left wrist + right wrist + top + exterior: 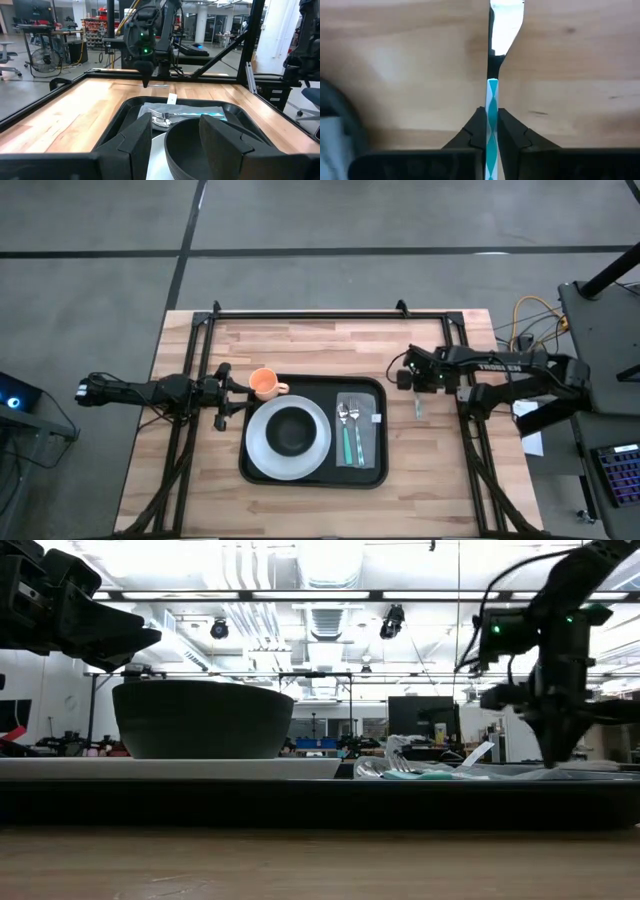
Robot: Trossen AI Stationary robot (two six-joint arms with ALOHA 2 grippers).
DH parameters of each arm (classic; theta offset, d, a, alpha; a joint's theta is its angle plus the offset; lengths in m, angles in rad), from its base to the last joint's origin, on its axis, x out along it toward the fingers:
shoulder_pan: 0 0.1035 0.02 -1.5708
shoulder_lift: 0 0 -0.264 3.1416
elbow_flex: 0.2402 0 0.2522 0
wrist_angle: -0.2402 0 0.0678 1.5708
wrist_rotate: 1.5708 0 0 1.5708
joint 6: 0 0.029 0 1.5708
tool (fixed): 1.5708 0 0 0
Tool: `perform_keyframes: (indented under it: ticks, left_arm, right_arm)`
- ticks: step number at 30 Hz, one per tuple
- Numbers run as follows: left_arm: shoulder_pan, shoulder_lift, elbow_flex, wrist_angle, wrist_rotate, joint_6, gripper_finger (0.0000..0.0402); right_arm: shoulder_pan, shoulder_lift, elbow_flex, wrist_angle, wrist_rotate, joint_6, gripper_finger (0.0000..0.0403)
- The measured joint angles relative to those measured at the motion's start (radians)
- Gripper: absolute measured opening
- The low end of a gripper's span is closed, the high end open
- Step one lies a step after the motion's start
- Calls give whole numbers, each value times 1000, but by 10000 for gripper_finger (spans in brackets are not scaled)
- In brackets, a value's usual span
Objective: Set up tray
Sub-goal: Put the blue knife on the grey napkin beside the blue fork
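The desk (310, 340) carries the tray (379, 475) at its middle, with a plate (262, 458), bowl (290, 430), napkin (366, 435) and cutlery on it. Just right of the tray, the right tool (418, 396) is clenched on a knife (492, 125) with a teal handle. The left tool (228, 394) hangs released at the tray's left edge by an orange cup (264, 384).

Plate (262, 452), bowl (291, 431), cutlery (351, 432) on tray (377, 476)
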Motion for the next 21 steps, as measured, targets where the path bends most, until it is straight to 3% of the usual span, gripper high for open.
perform_keyframes:
  ticks: [12, 21]
  left_arm:
    - [0, 0, 0, 0, 0, 0, 146]
    - [0, 0, 0, 0, 0, 0, 146]
  right_arm:
    - [334, 69, 133, -13, 6, 339, 13]
    - [609, 222, 310, -22, 78, 634, 13]
